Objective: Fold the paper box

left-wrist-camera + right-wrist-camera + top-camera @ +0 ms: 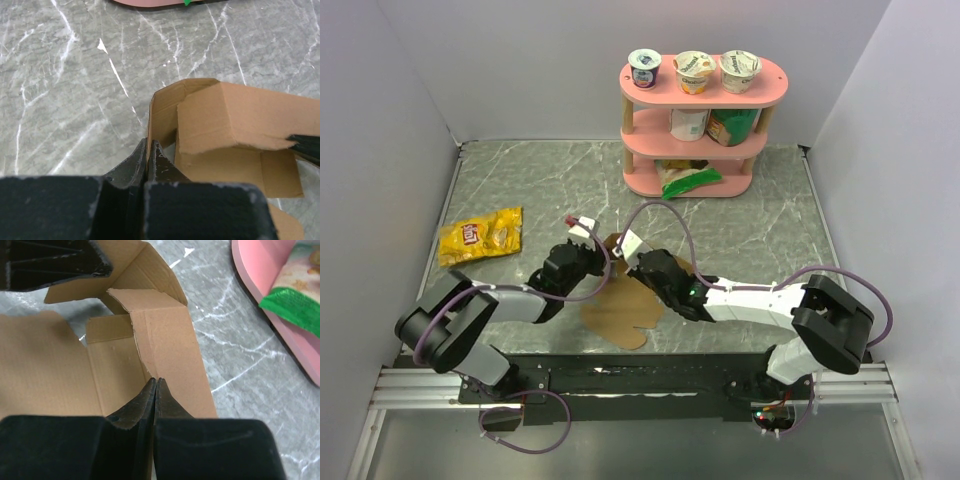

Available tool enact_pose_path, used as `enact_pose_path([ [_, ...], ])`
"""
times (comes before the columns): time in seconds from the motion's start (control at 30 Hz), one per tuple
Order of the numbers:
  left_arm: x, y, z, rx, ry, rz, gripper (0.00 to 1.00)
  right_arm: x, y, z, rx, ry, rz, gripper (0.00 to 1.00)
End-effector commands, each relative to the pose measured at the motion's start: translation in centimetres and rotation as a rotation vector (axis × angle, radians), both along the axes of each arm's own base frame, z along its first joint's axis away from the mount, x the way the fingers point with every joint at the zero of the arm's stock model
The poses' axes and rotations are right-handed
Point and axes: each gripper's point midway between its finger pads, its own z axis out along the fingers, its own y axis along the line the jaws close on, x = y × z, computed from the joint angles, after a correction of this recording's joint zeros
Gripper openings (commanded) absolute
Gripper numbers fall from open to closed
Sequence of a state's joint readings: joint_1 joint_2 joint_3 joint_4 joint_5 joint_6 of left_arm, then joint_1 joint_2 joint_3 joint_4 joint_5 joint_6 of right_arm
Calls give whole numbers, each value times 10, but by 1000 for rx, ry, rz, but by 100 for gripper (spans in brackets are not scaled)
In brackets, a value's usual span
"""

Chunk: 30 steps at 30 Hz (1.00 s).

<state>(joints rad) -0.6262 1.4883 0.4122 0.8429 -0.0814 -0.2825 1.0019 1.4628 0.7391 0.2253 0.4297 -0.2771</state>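
At centre, left claw (pixel 148 146) and right claw (pixel 155 383) apparently pinch paper box (pixel 625 318)

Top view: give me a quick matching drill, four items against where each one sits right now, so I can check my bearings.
Items:
1 paper box
2 snack bag
3 yogurt cups
4 green packet

Places:
A top tier of the pink shelf
B left side of the table
C bottom tier of the shelf
D table centre, partly folded

Pairs: 1-D, 2-B, 3-A, 4-C
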Motion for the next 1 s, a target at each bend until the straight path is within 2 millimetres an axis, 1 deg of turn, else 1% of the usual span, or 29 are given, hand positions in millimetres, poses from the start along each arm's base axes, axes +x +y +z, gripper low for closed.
enact_pose_path([
  [0.0, -25, -22, 7, -54, 14, -79, 1, -4, -11, -10, 13, 35, -71, 12],
  [0.07, -31, -25, 7, -54, 20, -87, 1, -7, -12, -10, 34, 47, -75, 26],
  [0.1, -33, -26, 7, -54, 20, -89, 1, -7, -12, -7, 48, 46, -78, 36],
  [0.17, -37, -27, 4, -43, 25, -89, 1, -10, -11, -9, 66, 60, -75, 47],
  [0.2, -38, -27, 2, -37, 28, -88, 1, -12, -10, -8, 74, 64, -65, 57],
  [0.23, -39, -27, 1, -32, 30, -84, 1, -13, -10, -9, 77, 70, -62, 60],
  [0.33, -44, -30, -2, -28, 32, -96, 1, -11, -8, -12, 66, 69, -60, 62],
  [0.4, -47, -34, -2, -28, 34, -103, 1, -9, -7, -17, 48, 73, -59, 62],
  [0.47, -50, -39, -1, -29, 35, -115, 1, -8, -4, -17, 55, 79, -64, 63],
  [0.5, -50, -40, 0, -29, 40, -107, 1, -7, -5, -18, 60, 86, -69, 66],
  [0.57, -51, -42, -2, -22, 56, -99, 1, -10, -6, -18, 87, 105, -79, 70],
  [0.6, -44, -39, 0, -16, 60, -51, 1, -13, -7, -9, 114, 106, -83, 71],
  [0.63, -44, -34, -10, 22, 91, -25, 1, -16, -9, -6, 145, 127, -95, 72],
  [0.67, -43, -31, -10, 35, 96, 2, 1, -20, -10, -1, 171, 134, -95, 74],
  [0.7, -39, -26, -8, 44, 90, 39, 1, -22, -10, 20, 234, 121, -98, 79],
  [0.73, -39, -23, -9, 57, 91, 50, 1, -28, -15, 23, 268, 166, -138, 79],
  [0.77, -38, -23, -3, 50, 79, 55, 1, -29, -17, 32, 307, 177, -159, 80],
  [0.8, -39, -22, -3, 57, 73, 54, 1, -32, -15, 54, 415, 196, -197, 82],
  [0.83, -39, -22, -2, 58, 66, 51, 1, -34, -17, 60, 454, 215, -235, 84],
  [0.87, -39, -23, 0, 57, 61, 49, 1, -37, -25, 59, 459, 246, -282, 85],
  [0.9, -39, -23, 1, 62, 55, 46, 1, -38, -27, 73, 510, 258, -319, 85],
  [0.93, -39, -23, 2, 65, 49, 46, 1, -41, -28, 75, 601, 314, -402, 85],
  [0.97, -41, -25, 3, 67, 40, 43, 1, -46, -34, 70, 607, 352, -454, 85],
])
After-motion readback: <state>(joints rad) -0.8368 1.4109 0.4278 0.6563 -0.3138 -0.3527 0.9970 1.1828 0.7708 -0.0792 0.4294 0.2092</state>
